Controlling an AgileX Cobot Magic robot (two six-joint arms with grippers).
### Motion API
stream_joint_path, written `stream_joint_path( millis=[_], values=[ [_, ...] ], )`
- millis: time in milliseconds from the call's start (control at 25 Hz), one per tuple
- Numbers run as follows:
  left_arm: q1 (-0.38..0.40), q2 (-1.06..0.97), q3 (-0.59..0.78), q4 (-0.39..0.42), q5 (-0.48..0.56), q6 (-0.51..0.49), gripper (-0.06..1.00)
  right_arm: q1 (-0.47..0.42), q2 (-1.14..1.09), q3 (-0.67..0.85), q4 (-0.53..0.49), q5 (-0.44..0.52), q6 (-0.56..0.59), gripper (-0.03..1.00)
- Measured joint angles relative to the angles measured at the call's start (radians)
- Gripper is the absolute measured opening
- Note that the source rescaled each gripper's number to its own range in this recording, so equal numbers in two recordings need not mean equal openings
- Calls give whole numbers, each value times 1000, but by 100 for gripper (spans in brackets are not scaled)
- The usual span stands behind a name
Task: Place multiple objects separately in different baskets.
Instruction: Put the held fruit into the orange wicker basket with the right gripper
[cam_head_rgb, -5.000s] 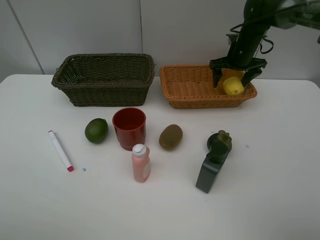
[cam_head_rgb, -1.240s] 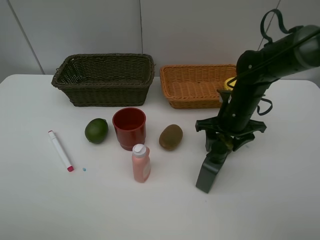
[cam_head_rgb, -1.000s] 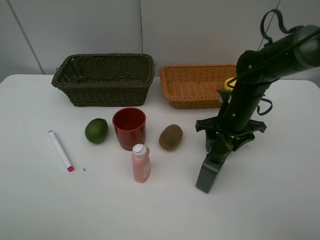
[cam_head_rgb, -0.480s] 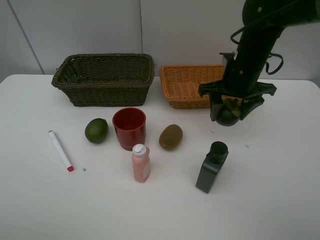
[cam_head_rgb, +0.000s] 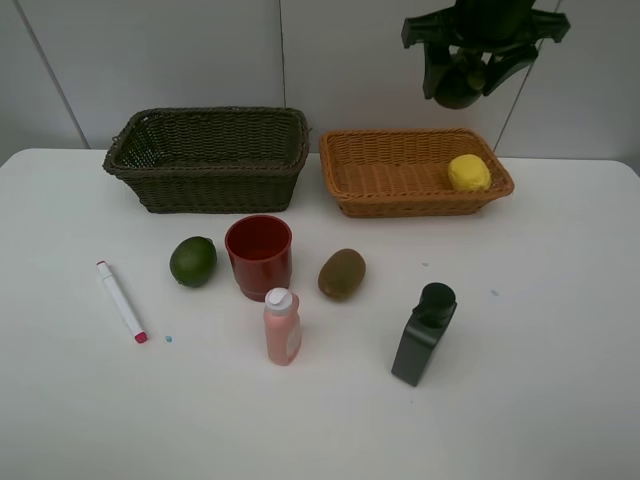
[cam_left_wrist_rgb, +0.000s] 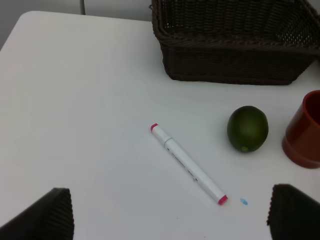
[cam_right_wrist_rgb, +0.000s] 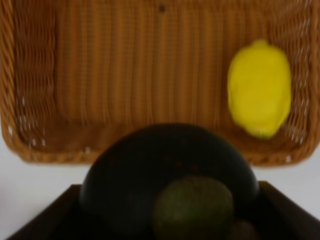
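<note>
My right gripper (cam_head_rgb: 468, 72) is shut on the dark round fruit (cam_head_rgb: 458, 88) (cam_right_wrist_rgb: 167, 175) and holds it high above the light orange basket (cam_head_rgb: 345, 165) (cam_right_wrist_rgb: 30, 100). The yellow lemon (cam_head_rgb: 468, 172) (cam_right_wrist_rgb: 259, 87) lies in that basket's right end. The dark olive basket (cam_head_rgb: 205, 160) (cam_left_wrist_rgb: 235, 65) stands at the back left. On the table lie the lime (cam_head_rgb: 193, 260) (cam_left_wrist_rgb: 247, 128), red cup (cam_head_rgb: 259, 255), kiwi (cam_head_rgb: 342, 273), pink bottle (cam_head_rgb: 282, 327), black bottle (cam_head_rgb: 424, 333) and marker (cam_head_rgb: 121, 300) (cam_left_wrist_rgb: 187, 163). My left gripper (cam_left_wrist_rgb: 170, 210) is open, well back from the marker.
The white table (cam_head_rgb: 540, 400) ends at a grey wall behind the baskets. The red cup's edge (cam_left_wrist_rgb: 305, 132) shows in the left wrist view beside the lime. A small blue speck (cam_head_rgb: 167, 338) lies near the marker's tip.
My right gripper came from the orange basket down to the dark round fruit by the black bottle, closed on it, and has lifted it high above the orange basket.
</note>
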Motion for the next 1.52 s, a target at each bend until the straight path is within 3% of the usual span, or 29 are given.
stream_joint_path(
  millis=[400, 800, 1520],
  values=[
    [0, 0, 0, 0, 0, 0, 100, -82, 231, -198, 15, 2, -75, 51],
    [0, 0, 0, 0, 0, 0, 100, -91, 416, -200, 85, -15, -104, 51],
    [0, 0, 0, 0, 0, 0, 100, -91, 432, -200, 92, -16, -105, 51]
  ],
)
